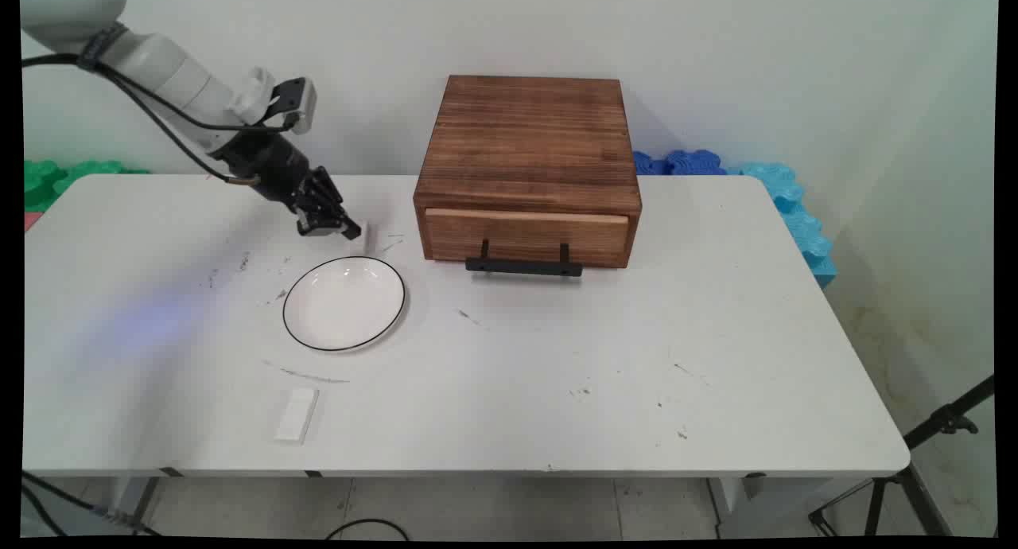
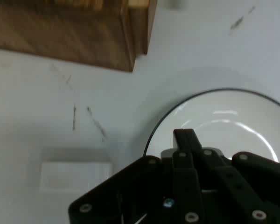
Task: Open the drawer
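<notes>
The hand [image 1: 343,229] hangs low over the worktop [image 1: 716,334] toward its far edge, between the white plate [image 1: 343,302] and a small white block [image 2: 75,174], apparently closed on nothing, the wooden drawer box [image 1: 529,171] nearby.

The white Kinova Gen3 arm [image 1: 171,75] enters from upper left, angled downward to the right, black cables hanging beneath. Its black two-finger gripper [image 1: 338,229] hangs low, just behind the white plate's [image 1: 343,303] far rim.
</notes>
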You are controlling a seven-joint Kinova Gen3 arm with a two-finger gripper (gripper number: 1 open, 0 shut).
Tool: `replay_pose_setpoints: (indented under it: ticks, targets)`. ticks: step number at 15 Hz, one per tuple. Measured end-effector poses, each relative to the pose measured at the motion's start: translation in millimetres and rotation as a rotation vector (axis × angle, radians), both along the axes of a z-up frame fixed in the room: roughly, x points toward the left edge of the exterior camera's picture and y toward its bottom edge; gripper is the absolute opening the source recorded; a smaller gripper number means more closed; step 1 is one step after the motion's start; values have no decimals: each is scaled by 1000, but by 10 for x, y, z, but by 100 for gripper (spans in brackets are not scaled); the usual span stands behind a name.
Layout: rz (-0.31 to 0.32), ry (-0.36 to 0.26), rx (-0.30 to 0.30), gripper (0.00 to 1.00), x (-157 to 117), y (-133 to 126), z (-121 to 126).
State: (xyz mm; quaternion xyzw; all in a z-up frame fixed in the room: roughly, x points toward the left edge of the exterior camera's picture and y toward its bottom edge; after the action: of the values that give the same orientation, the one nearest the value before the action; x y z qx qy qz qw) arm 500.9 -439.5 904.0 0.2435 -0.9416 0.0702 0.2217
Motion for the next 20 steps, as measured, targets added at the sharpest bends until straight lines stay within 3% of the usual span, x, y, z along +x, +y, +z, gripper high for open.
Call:
replay_pose_setpoints:
  ticks: [4, 5, 20]
  targets:
    - [-20, 5, -13, 0, -194, -28, 102]
    - [-23, 7, -16, 100, -235, -32, 128]
    - [-79, 27, -46, 100, -719, -49, 489]
